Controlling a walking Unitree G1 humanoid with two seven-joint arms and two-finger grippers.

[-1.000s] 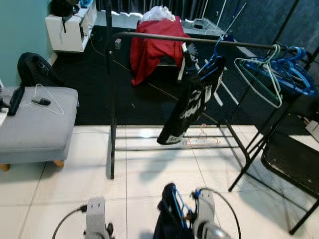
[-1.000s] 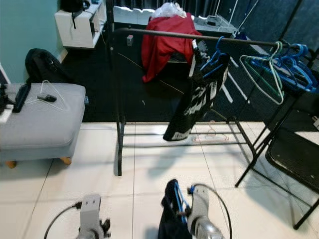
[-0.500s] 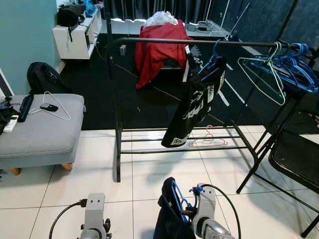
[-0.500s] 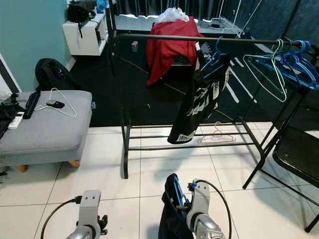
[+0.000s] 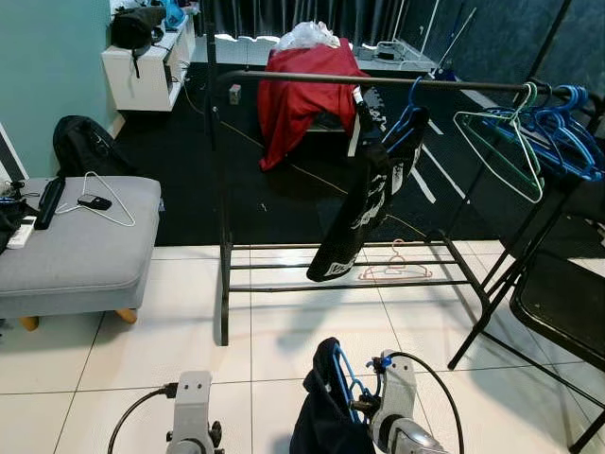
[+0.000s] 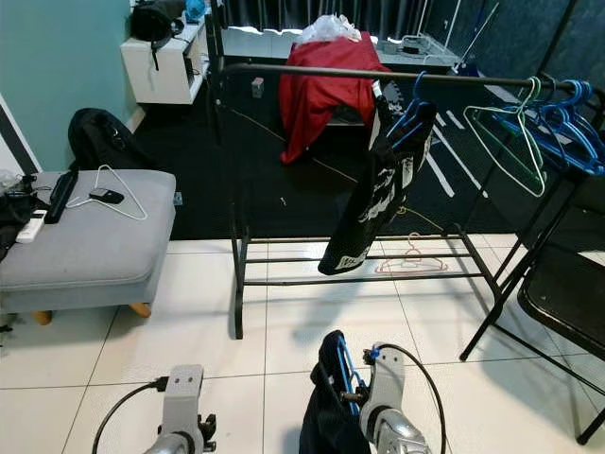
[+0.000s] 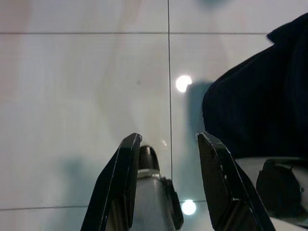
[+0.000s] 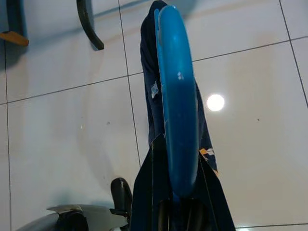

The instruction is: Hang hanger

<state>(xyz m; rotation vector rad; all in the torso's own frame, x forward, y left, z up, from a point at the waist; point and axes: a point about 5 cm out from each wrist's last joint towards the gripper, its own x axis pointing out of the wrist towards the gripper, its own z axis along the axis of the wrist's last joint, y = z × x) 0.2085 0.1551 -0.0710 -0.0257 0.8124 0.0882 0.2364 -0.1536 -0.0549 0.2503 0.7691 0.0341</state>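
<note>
Ahead on the white tile floor (image 5: 142,350) stands a black clothes rack (image 5: 223,189) carrying a dark garment (image 5: 364,208) and blue hangers (image 5: 558,132). Low in the head views, the right gripper (image 8: 175,214) jaws clench a blue hanger (image 8: 174,106) draped with dark clothing (image 6: 326,416). The left gripper (image 7: 168,144) jaws hang released above tile.

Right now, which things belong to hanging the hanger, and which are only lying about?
For the job:
right gripper
blue hanger with dark garment
clothes rack

Lying about:
grey ottoman
white hanger
black backpack
red cloth
pink hanger
</note>
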